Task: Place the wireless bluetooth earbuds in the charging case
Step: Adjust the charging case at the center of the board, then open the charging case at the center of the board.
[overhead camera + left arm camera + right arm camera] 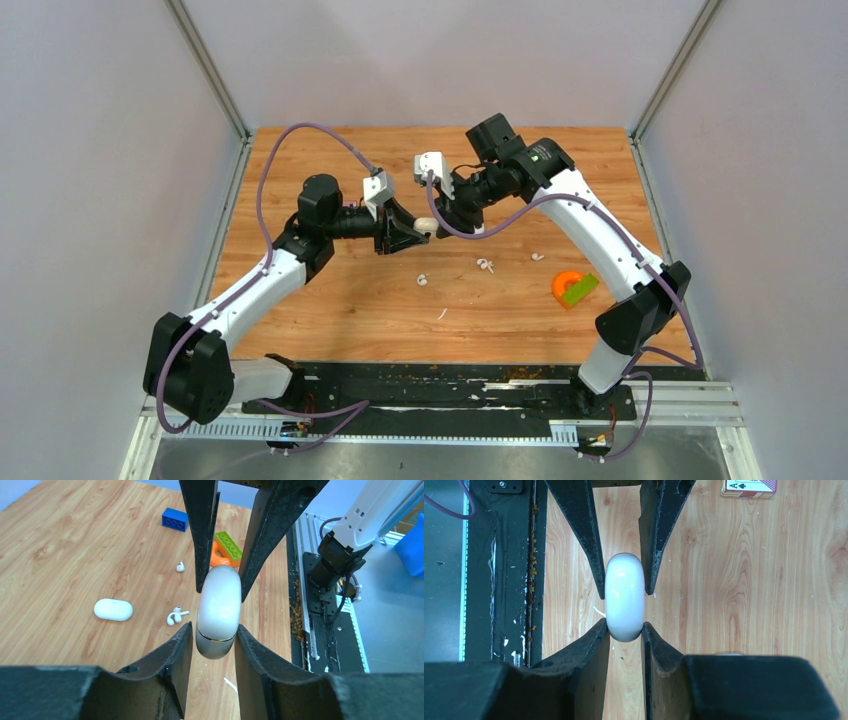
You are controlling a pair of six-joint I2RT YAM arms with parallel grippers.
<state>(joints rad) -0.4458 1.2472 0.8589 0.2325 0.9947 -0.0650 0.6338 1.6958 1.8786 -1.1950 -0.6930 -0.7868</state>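
Observation:
A glossy white charging case point(426, 226) hangs in the air above the table's middle, lid closed, pinched from both ends. My left gripper point(412, 228) is shut on its left end; in the left wrist view point(214, 627) the case point(218, 605) sits between my pads. My right gripper point(441, 221) is shut on the other end, also seen in the right wrist view point(624, 625) on the case point(624, 597). Tiny white earbuds lie on the wood: a pair point(486, 265) point(176, 616), one point(538, 257) point(180, 567), and one point(423, 281).
A second white oval case point(113, 609) lies on the wood. A blue brick point(175, 519) and an orange piece with a green brick point(573, 288) sit to the right. A thin white sliver point(441, 314) lies near the front. A card box point(749, 487) is at the back.

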